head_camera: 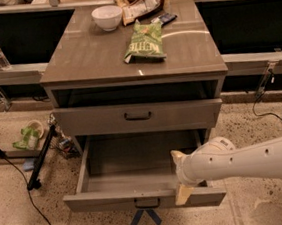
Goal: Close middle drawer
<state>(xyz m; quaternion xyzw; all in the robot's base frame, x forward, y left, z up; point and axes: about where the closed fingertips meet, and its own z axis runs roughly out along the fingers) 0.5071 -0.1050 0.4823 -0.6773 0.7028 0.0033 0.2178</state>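
Note:
The middle drawer is pulled far out of the grey-taupe cabinet, with an empty tray and a small dark handle at the centre of its flat front. My gripper, on a white arm coming in from the right, is at the right part of that front. One fingertip lies over the front's top edge and the other is above the tray; they stand apart with nothing between them. The upper drawer sits slightly out. The lowest drawer is hidden beneath the open one.
On the cabinet top lie a white bowl, a green chip bag, another snack bag and a dark item. Blue tape marks the floor in front. A black stand leg and cables are at the left.

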